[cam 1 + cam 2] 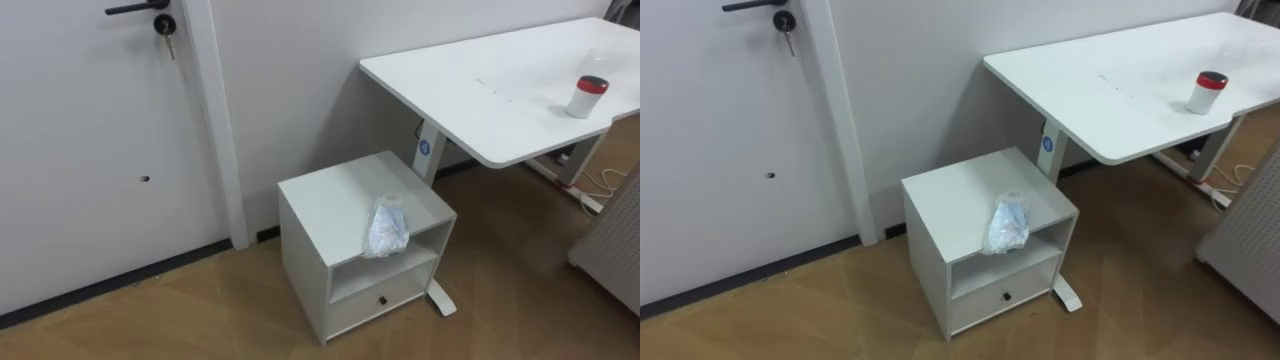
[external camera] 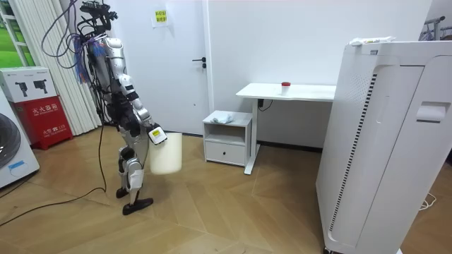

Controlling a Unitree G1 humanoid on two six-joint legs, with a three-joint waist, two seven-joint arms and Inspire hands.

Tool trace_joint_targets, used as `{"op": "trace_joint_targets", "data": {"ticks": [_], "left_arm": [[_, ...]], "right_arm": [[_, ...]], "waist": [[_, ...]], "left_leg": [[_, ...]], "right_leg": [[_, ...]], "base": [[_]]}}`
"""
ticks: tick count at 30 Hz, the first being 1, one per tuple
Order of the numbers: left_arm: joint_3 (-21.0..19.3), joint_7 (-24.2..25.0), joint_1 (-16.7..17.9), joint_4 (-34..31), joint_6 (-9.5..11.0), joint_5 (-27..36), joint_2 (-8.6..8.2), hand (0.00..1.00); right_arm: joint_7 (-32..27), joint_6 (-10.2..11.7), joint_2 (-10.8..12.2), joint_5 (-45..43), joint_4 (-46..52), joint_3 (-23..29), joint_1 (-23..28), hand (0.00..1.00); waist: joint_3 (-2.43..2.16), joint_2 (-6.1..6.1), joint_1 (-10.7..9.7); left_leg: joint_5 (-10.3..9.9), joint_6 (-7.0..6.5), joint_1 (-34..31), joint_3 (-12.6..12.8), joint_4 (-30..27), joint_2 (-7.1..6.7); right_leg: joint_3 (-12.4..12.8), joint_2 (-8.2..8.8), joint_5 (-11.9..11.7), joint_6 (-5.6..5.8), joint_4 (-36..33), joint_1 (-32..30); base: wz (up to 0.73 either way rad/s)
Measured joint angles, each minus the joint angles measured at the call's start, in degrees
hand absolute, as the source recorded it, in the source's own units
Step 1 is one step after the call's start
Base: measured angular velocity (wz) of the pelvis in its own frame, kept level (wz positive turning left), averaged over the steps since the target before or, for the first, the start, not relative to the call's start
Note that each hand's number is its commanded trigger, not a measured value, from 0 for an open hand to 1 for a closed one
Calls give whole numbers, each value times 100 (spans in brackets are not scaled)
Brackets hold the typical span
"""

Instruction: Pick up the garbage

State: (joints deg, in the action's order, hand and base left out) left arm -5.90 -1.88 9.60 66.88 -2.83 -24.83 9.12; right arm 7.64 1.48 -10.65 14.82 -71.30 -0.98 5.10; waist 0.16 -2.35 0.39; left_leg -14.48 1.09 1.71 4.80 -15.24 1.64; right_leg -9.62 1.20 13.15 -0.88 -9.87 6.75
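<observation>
A crumpled clear and blue plastic wrapper (image 1: 387, 226) lies on top of a low white cabinet (image 1: 330, 200), at its front right edge, partly hanging over the open shelf. In the room view I stand on the wood floor a few steps to the room view's left of that cabinet (image 2: 227, 137), facing it. My right hand (image 2: 155, 134) is at the top of a white bin (image 2: 167, 153), which hangs off the floor beside my legs.
A white desk (image 1: 500, 90) stands right of the cabinet with a small white, red-lidded container (image 1: 586, 97) on it. A white door (image 1: 90, 150) is to the left. A large white appliance (image 2: 381, 141) stands at the room view's right.
</observation>
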Motion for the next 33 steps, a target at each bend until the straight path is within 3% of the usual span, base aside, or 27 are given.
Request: {"op": "trace_joint_targets", "data": {"ticks": [3,7,8,9,11,22,25,29,33], "left_arm": [[0,39,-8,12,-102,-3,11,0],[1,99,2,11,-105,-1,23,0],[2,106,7,9,-105,-1,23,0],[10,107,-3,6,-105,-1,23,0],[10,107,-6,2,-105,-8,23,0],[21,54,-5,-13,-98,-90,40,0],[-68,18,-31,-54,-100,-252,34,0],[-86,47,11,-18,-201,-238,48,0],[-98,129,91,60,-278,-221,46,0]], "right_arm": [[1,-33,0,-2,5,1,-5,100],[1,-32,-4,-1,1,6,-7,100],[0,-33,-4,0,-1,5,-8,100],[-1,-33,-4,0,-1,3,-18,100],[0,-33,-3,-2,-12,2,-43,100],[15,-33,5,-4,-82,-17,-112,100],[49,-53,7,-56,-70,12,-116,100],[85,-73,28,-142,-16,24,-120,100],[121,-123,-17,42,-42,62,-68,100]], "waist": [[12,1,0],[3,43,-12],[19,21,-13],[-2,56,-10],[21,26,-13],[-14,1,-10],[7,-5,-2],[67,38,50],[46,5,104]], "left_leg": [[-2,-3,-8,-1,-19,-2],[-6,-10,-65,-16,-51,-1],[-6,-10,-76,-18,-58,-1],[-6,-11,-98,-18,-80,-1],[-7,-12,-117,-19,-101,-2],[-5,-15,-126,-18,-143,-8],[-48,-6,-297,9,-527,62],[-282,37,-650,26,-1666,306],[-268,30,-1035,-10,-2699,529]], "right_leg": [[0,1,-3,4,3,11],[-28,3,-5,8,2,39],[-46,6,-5,9,1,39],[-49,8,-6,9,2,22],[-50,8,-6,11,12,5],[-33,1,4,27,18,-25],[-36,-30,6,22,-48,-51],[14,-157,278,-135,-429,-102],[190,-274,615,-278,-837,-69]], "base": [[0],[3],[7],[7],[6],[-1],[-3],[-17],[-3]]}}
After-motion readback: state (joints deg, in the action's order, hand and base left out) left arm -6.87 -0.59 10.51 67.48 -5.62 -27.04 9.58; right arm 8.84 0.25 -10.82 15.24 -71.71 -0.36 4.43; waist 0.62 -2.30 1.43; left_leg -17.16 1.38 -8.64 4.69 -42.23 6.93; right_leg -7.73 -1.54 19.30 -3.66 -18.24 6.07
